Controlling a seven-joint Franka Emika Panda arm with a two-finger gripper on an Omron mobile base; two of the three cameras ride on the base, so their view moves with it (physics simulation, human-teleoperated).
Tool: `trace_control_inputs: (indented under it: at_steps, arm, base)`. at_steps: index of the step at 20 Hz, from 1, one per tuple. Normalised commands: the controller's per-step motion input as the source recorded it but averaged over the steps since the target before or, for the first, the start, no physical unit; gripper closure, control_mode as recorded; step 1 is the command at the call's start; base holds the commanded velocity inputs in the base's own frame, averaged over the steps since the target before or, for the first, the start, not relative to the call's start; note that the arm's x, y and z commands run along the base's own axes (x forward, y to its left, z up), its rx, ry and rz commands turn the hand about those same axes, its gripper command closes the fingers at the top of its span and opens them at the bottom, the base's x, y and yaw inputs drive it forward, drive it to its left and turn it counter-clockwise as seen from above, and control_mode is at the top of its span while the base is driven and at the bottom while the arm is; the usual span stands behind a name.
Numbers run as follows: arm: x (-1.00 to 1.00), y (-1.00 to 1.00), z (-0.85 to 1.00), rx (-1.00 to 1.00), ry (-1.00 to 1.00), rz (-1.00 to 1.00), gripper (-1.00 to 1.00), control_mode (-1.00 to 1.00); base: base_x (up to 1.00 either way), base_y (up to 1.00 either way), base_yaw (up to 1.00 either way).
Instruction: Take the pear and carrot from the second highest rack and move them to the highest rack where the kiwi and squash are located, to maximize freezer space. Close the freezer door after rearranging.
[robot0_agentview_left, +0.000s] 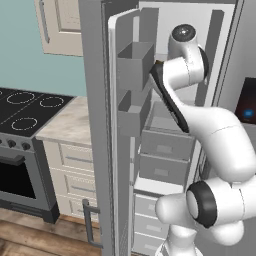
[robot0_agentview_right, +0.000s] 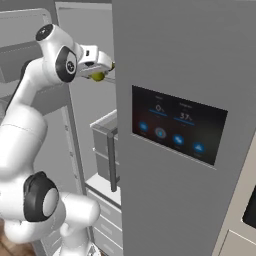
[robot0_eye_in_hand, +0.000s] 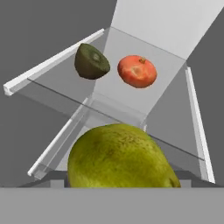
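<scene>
A big green-yellow pear (robot0_eye_in_hand: 120, 155) takes up the bottom of the hand view and hides my fingertips. In the right base view the pear (robot0_agentview_right: 98, 76) hangs under my gripper (robot0_agentview_right: 101, 70), which is shut on it inside the freezer's upper part. Ahead, on the glass top rack (robot0_eye_in_hand: 57, 83), a dark green kiwi (robot0_eye_in_hand: 91, 61) rests on the left and an orange-red squash (robot0_eye_in_hand: 137, 71) on the right. The pear sits just in front of this rack's front edge, apart from both.
The freezer door (robot0_agentview_left: 125, 125) stands open to the left, with grey bins on its inside. Grey drawers (robot0_agentview_right: 105, 145) sit below the racks. The shut right door with its display panel (robot0_agentview_right: 177, 127) is close beside my hand. A stove (robot0_agentview_left: 25, 115) stands at far left.
</scene>
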Motion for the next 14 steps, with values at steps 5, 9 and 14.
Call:
trace_control_inputs:
  at_steps: [5,9,14]
  arm:
    - [0.68,-0.20,-0.04,0.00,0.01,0.00,1.00,-1.00]
    - [0.75,-0.17,-0.01,0.01,0.07,0.00,1.00,-1.00]
    - [0.76,-0.17,-0.03,0.04,0.10,0.00,1.00,-1.00]
  base:
    - [0.00,0.00,0.00]
    - [0.00,0.00,0.00]
    - [0.00,0.00,0.00]
